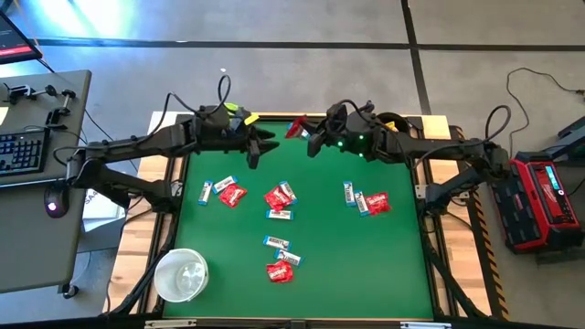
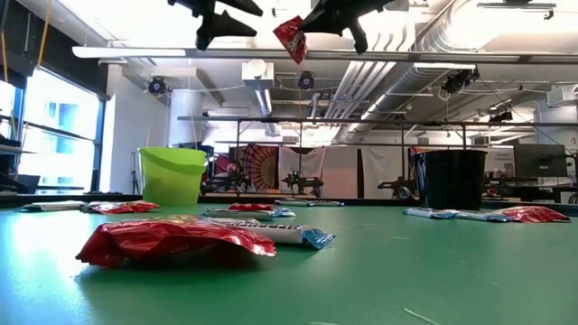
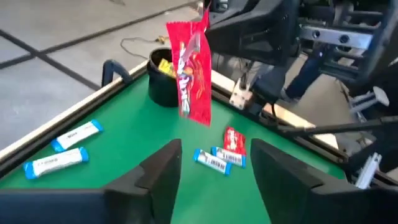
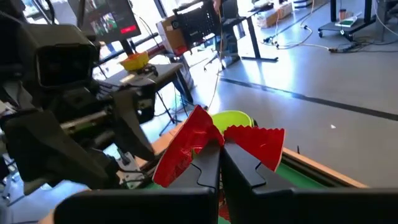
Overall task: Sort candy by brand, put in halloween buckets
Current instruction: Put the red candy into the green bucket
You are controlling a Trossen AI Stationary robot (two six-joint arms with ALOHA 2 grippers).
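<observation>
Red packet [image 1: 296, 127] hangs pinched in right gripper [image 1: 312, 143], long axis vertical; left gripper [image 1: 260, 151] spread beside it (lime green bucket [image 2: 172, 174] leftward).

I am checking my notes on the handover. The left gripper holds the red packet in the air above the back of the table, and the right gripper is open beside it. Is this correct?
No, the arms are swapped. The right gripper is shut on the red packet, as the right wrist view shows; the left gripper is open beside it, as the left wrist view shows. The rest is correct.
</observation>
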